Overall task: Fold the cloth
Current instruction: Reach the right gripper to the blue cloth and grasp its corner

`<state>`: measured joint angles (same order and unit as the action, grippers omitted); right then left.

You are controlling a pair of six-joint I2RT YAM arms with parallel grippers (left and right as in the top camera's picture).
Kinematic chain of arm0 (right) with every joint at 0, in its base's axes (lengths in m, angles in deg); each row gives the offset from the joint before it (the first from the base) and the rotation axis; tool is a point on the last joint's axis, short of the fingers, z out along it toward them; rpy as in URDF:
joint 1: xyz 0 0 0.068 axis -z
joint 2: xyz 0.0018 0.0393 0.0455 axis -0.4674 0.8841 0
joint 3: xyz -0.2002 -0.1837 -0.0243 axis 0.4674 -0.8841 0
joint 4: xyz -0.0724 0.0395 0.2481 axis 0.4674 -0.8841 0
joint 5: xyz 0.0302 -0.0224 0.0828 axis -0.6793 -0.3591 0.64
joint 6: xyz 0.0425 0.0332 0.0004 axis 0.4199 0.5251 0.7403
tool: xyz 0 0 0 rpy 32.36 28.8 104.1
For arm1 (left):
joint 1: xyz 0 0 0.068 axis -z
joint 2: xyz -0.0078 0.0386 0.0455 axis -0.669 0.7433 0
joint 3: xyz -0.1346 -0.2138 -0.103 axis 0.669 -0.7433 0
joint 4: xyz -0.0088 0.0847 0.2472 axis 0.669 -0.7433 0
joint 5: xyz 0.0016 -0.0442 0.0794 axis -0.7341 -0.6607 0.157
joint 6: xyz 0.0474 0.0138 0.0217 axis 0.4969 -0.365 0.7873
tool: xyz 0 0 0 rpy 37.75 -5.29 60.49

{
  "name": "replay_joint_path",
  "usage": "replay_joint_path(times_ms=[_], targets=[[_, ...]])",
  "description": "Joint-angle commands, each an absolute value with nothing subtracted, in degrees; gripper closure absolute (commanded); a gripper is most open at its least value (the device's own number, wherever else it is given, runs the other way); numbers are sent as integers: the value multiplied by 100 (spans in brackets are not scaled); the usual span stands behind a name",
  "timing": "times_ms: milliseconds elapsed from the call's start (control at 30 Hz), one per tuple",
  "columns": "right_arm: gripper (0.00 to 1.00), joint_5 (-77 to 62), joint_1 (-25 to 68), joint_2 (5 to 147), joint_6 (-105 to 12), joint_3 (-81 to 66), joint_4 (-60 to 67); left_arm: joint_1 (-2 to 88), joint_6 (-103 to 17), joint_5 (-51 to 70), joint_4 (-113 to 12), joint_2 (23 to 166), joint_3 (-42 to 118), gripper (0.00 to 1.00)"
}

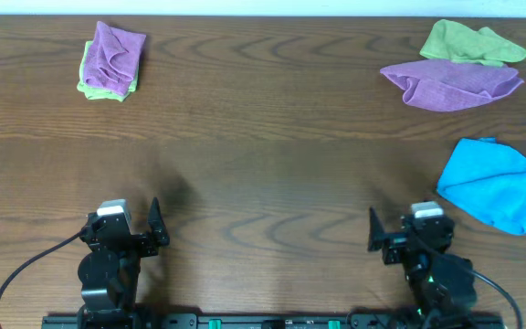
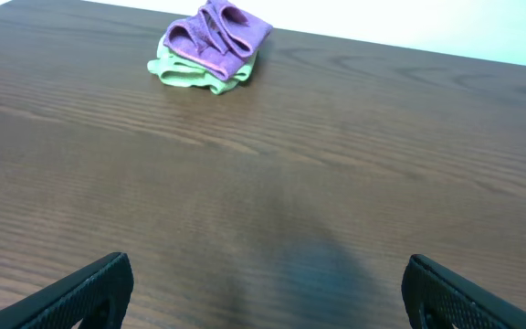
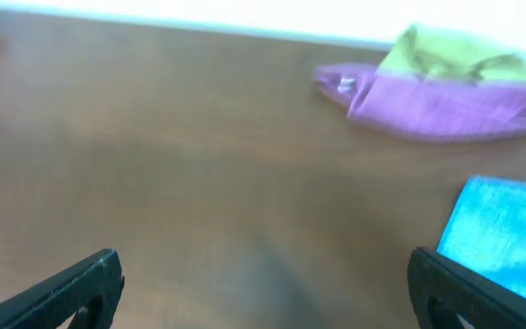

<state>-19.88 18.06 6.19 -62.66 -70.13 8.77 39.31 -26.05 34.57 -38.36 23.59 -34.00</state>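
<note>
Fingers point(image 2: 94, 291) of the left gripper point(image 2: 268, 279): two, spread wide, nothing between them. Only the tips show, cut off by the lower frame edge. Fingers point(image 3: 71, 292) of the right gripper point(image 3: 265, 279): two, likewise spread wide and empty, tips only. Both grippers sit at the near edge of the table point(image 1: 263, 155).

Blue cloth point(image 1: 493, 185): one, loosely bunched on the table's right side, beyond and to the right of the right gripper, apart from it. In the right wrist view it is blurred and cut off at the frame's right and bottom edges; its folds are hard to make out.

Purple cloths: two. One point(image 1: 114, 50) lies far left on a lime-green cloth point(image 1: 88, 87) that it mostly hides. The other point(image 1: 450, 82) lies far right, overlapping the near edge of a second lime-green cloth point(image 1: 468, 41). Lime-green count: two.
</note>
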Motion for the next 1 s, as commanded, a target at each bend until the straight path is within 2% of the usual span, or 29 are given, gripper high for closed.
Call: replay_joint_path(times_ms=[0,167,367,633,833,967], targets=[[1,-2517,1885,560,-6039,-7026,1157,3951,-2520,3520,-3860,2321,-3522,5],[1,-4491,1996,681,-5298,-7033,1260,3951,-2520,3520,-3860,2321,-3522,5],[1,-4681,2761,1391,-4870,-7019,1957,3951,-2520,3520,-3860,2324,-3522,4],[1,-3796,4070,3238,-4750,-6615,2868,3951,-2520,3520,-3860,2324,-3522,5],[1,-3015,5146,5371,-4750,-5424,2527,3951,-2520,3520,-3860,2321,-3522,5],[1,-1634,5380,6488,-4750,-5079,2366,3951,-2520,3520,-3860,2321,-3522,5]])
